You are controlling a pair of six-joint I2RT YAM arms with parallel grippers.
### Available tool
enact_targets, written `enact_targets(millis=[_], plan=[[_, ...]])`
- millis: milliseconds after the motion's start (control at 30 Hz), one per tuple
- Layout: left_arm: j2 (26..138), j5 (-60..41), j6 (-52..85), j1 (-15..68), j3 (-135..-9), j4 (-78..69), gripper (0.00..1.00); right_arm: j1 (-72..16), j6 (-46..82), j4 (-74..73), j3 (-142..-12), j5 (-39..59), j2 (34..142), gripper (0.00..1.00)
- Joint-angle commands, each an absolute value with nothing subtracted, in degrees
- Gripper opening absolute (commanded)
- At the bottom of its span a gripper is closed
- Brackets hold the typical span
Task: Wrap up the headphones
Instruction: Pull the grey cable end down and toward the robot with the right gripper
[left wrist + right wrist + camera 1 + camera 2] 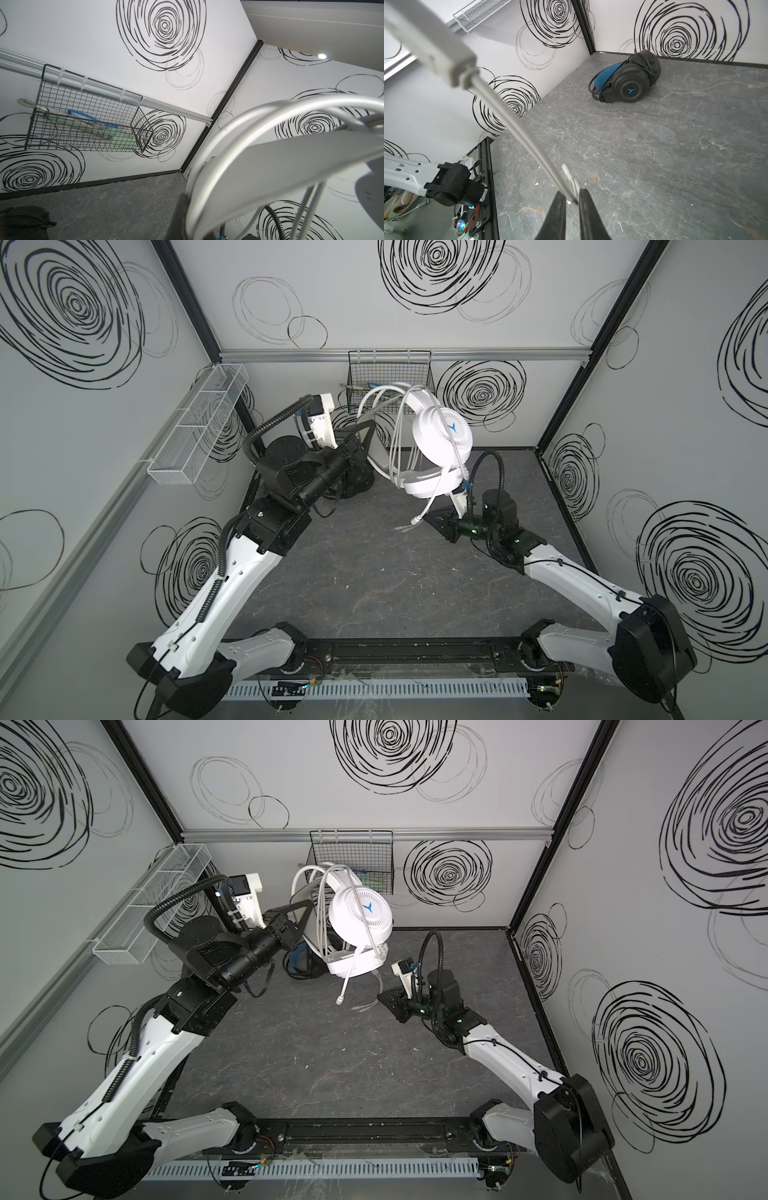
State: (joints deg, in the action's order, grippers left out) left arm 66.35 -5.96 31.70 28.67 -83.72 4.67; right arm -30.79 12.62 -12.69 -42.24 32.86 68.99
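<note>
The white headset hangs in the air at the back middle, with loops of white cable draped over its headband. My left gripper is shut on that headband. Lower down, my right gripper is closing its jaws on the white cable near its plug end. The boom mic dangles below the ear cup. The black headset lies at the back left, partly hidden behind the left arm.
A black wire basket with items in it hangs on the back wall. A white mesh basket hangs on the left wall. The arms' base rail runs along the front of the grey table.
</note>
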Motion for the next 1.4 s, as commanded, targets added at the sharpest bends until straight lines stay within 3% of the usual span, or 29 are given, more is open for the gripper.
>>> enact_targets(millis=[0, 100, 167, 333, 500, 567, 733, 1133, 1367], plan=[[65.48, -4.99, 35.85, 27.94, -85.87, -1.56, 0.0, -30.79, 12.79, -13.1, -42.01, 33.83, 68.77, 0.11], [65.49, -5.35, 36.47, 27.6, -85.54, -1.62, 0.0, -30.79, 12.57, -13.09, -42.18, 33.81, 68.73, 0.09], [65.49, -5.46, 36.65, 27.51, -85.36, -1.67, 0.0, -30.77, 12.63, -12.95, -42.23, 33.9, 68.73, 0.13], [65.57, -5.75, 37.15, 27.49, -85.25, -2.0, 0.0, -30.78, 12.93, -13.41, -42.12, 33.62, 68.81, 0.47], [65.57, -6.0, 37.34, 27.44, -85.52, -2.16, 0.0, -30.86, 14.29, -16.01, -41.79, 35.44, 69.66, 0.7], [65.69, -6.07, 37.44, 27.42, -85.45, -2.37, 0.0, -31.22, 14.78, -17.15, -41.88, 35.85, 70.39, 0.74], [65.8, -6.35, 37.8, 27.43, -85.43, -2.73, 0.0, -32.22, 15.12, -18.44, -42.85, 36.21, 72.6, 0.75], [65.75, -6.94, 38.28, 27.43, -85.52, -2.2, 0.0, -33.93, 15.97, -21.31, -43.98, 35.77, 76.26, 0.43], [65.17, -6.83, 37.97, 27.45, -85.26, -1.39, 0.0, -34.28, 17.25, -23.09, -44.77, 34.8, 78.22, 0.39]])
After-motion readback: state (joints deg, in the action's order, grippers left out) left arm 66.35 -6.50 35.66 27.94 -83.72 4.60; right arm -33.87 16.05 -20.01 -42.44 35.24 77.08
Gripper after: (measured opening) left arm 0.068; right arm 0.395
